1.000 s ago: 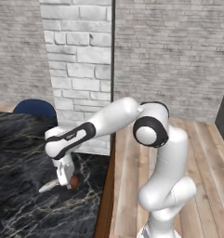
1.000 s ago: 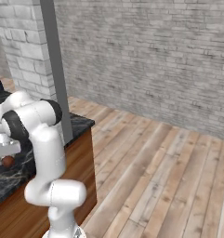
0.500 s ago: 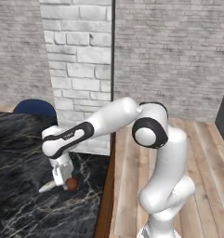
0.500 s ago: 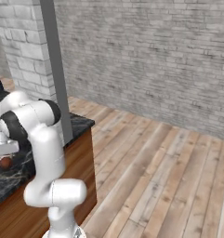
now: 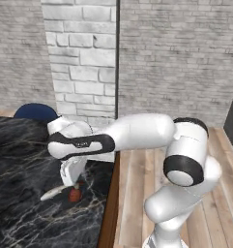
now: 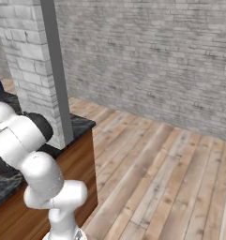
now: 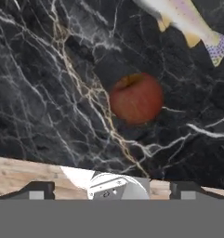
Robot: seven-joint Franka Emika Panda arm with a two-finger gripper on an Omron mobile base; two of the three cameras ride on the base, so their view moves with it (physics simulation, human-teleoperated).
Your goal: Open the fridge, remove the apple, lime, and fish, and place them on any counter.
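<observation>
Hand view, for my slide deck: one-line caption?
Apple and fish lie apart on the black marble counter.

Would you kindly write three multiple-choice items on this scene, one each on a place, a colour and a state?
1. Where does the apple lie?
A. on the counter
B. on the wooden floor
C. between the fingers

2. What colour is the counter top?
A. plain white
B. black with white veins
C. green

3. How is the gripper?
A. shut on the apple
B. shut on the fish
C. open, holding nothing

Answers:
1 A: the apple rests on the marble beside the fish.
2 B: the hand view shows veined black stone.
3 C: the fingertips stand wide apart, the apple lying free beyond them.
</observation>
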